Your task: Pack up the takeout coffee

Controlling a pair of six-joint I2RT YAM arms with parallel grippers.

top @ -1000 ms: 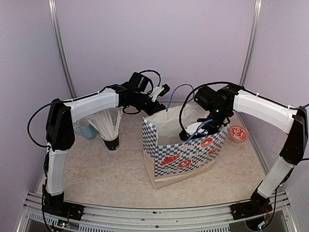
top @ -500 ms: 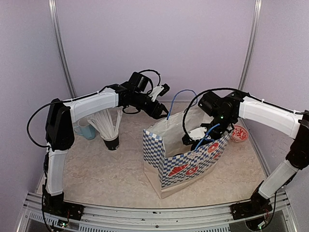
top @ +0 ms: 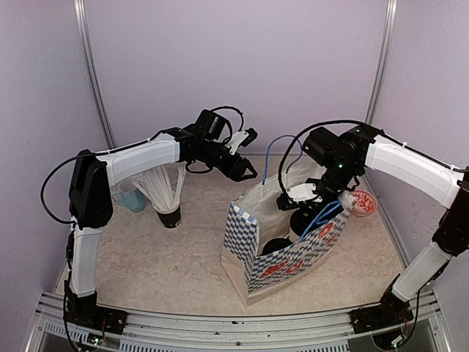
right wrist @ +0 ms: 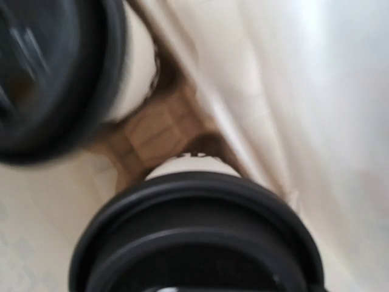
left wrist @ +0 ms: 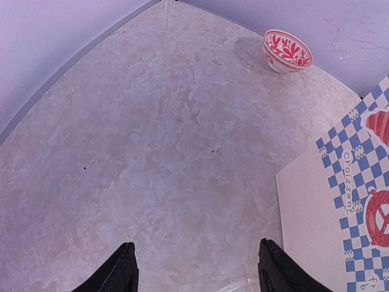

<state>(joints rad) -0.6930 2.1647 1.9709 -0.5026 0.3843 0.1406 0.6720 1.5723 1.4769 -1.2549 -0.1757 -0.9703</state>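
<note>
Inside bag [top: 282, 264], right of centre on table [left wrist: 152, 152]: first cup [right wrist: 194, 237] and second cup [right wrist: 55, 73], black-lidded, side by side. Right gripper [top: 300, 213] down in bag mouth, grip impossible to tell. Left gripper [top: 248, 172] behind bag, fingers apart, empty.

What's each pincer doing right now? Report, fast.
Left pincer: open, empty.
Right pincer: cannot tell; it is down inside the bag, close above a lidded cup.

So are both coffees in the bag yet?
Both in. The right wrist view shows one lidded cup and the other cup between the bag walls.
</note>
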